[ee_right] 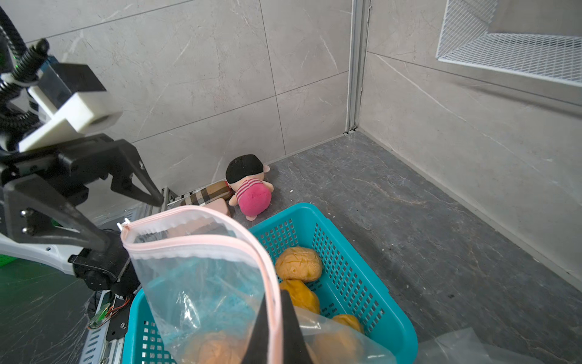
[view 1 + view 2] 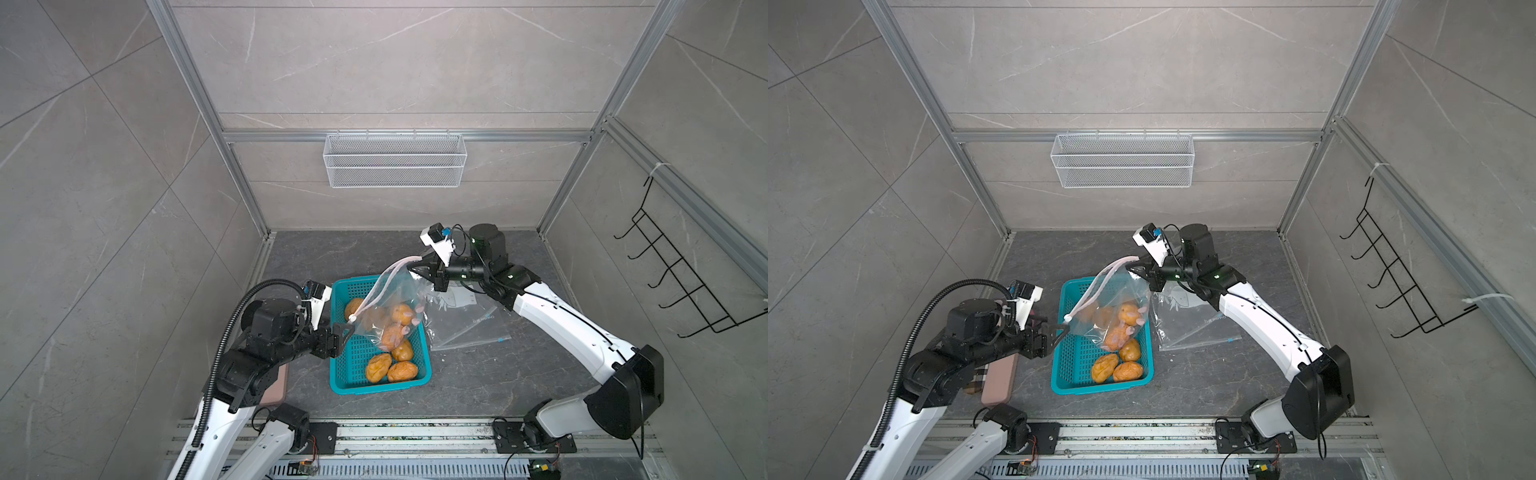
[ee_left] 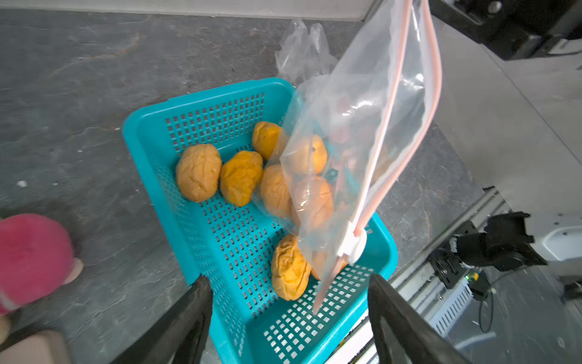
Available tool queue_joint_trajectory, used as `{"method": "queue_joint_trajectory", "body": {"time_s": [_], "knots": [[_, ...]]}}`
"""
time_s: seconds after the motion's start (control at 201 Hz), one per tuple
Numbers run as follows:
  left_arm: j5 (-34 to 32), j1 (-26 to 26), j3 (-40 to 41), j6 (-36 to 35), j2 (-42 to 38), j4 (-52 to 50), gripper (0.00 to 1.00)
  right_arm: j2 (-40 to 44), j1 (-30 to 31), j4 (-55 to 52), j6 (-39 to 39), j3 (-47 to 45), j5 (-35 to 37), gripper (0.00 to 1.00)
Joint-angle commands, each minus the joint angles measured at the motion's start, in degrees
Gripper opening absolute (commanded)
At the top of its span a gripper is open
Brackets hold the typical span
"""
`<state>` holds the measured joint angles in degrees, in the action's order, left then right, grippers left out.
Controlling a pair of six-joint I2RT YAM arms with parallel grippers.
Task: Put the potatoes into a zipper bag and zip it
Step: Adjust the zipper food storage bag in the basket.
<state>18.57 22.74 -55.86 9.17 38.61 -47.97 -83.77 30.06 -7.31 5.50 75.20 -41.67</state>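
1. The left gripper (image 2: 348,332) sits nearest the robot, at the near-left rim of the teal basket (image 2: 380,387). Its jaws stand apart and grasp nothing. The lower corner of the zipper bag (image 2: 390,291) hangs just in front of the gap. This placement probably readies the claw to take the white slider (image 2: 352,318).

2. At least four loose potatoes (image 2: 378,368) lie in the basket, three of them in the near end. The task is therefore only partly done.

3. The zipper bag hangs slanted above the basket, with about three bagged potatoes (image 2: 392,336) sagging in its lower part. Holding it over the basket means a dropped potato would fall back among the rest.

4. The pink zipper track (image 2: 386,274) runs up from the slider, and its two lips part in the left wrist view. The mouth is unzipped.

5. The right gripper (image 2: 415,269) is clenched on the upper corner of the track. It carries the load and keeps the opening high.

6. A spare clear bag (image 2: 469,324) lies flat on the table beyond the basket's right side. A white wire shelf (image 2: 395,160) hangs on the back wall.
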Motion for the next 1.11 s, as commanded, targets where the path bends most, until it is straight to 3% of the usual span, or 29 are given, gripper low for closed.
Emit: {"method": "queue_joint_trajectory", "body": {"time_s": [0.0, 0.254, 0.403, 0.518, 0.637, 0.931, 1.105], "knots": [[6.6, 0.0, 2.8, -1.5, -2.6, 8.1, 0.72, 1.1, -0.5, 1.7, -1.4, -0.3, -1.3, 0.0], [4.0, 0.0, 5.5, 0.1, -3.2, 11.6, 0.48, 1.4, -1.1, 1.2, -1.2, 0.2, -2.0, 0.0], [7.6, 0.0, 5.8, 0.4, -1.8, 13.0, 0.4, 1.0, -1.1, 0.7, -1.1, 0.4, -2.9, 0.0], [7.6, 0.0, 5.7, 0.6, -1.4, 13.0, 0.22, 1.3, -1.1, 0.7, -1.4, 0.2, -2.5, 0.0], [7.0, 0.0, 5.8, 0.9, -1.5, 12.7, 0.14, 1.3, -1.1, 0.6, -1.3, 0.3, -2.6, 0.0], [6.5, 0.0, 6.3, 2.0, -3.1, 12.4, 0.15, 1.6, -1.1, 0.6, -0.7, 0.1, -2.0, 0.0], [6.7, 0.0, 6.5, 2.3, -3.7, 12.8, 0.09, 1.5, -1.2, 0.6, -0.7, 0.1, -2.0, 0.0]]}}
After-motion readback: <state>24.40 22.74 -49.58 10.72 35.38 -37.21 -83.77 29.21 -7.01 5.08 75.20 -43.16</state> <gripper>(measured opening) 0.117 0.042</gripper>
